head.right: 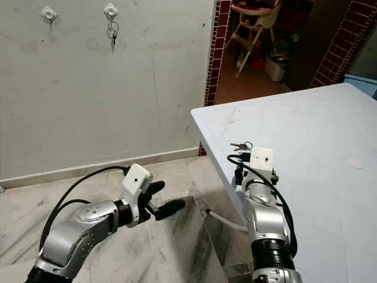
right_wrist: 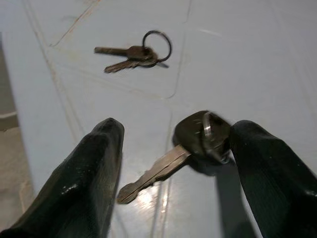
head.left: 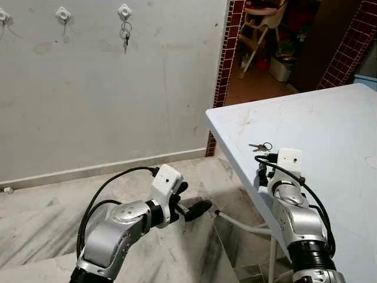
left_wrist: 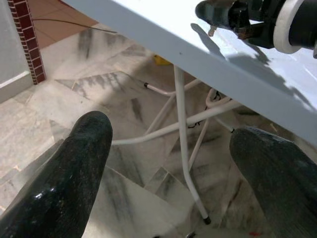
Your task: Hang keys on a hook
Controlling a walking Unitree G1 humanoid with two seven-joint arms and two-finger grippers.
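On the far left, a pale wall [head.left: 106, 88] carries a row of white hooks [head.left: 63, 13] near its top. The hook furthest right [head.left: 124, 10] has a set of keys [head.left: 126, 34] hanging from it, while the others look bare.

Below, over the marble floor [head.left: 35, 224], the left gripper [head.left: 191, 203] is held out low and points right, toward the table's legs [left_wrist: 185, 148]. Its two black fingers [left_wrist: 74, 168] stand wide apart with nothing between them.

Further right, a light blue table [head.left: 330, 130] fills the near right of the scene. The right gripper [right_wrist: 171, 148] rests at the table's near left edge. Its fingers are spread open, and a black-headed key [right_wrist: 193, 141] lies flat on the table between them, its head just beside one finger; whether they touch cannot be told. The blade of that key points toward the other finger.

A little farther along the table top lies a small bunch of keys on a ring [right_wrist: 136, 52], close to the table's left edge and apart from the gripper.

Beyond the table, past a red tiled door frame [head.left: 227, 59], a high chair [head.left: 262, 26] stands in a dim room.
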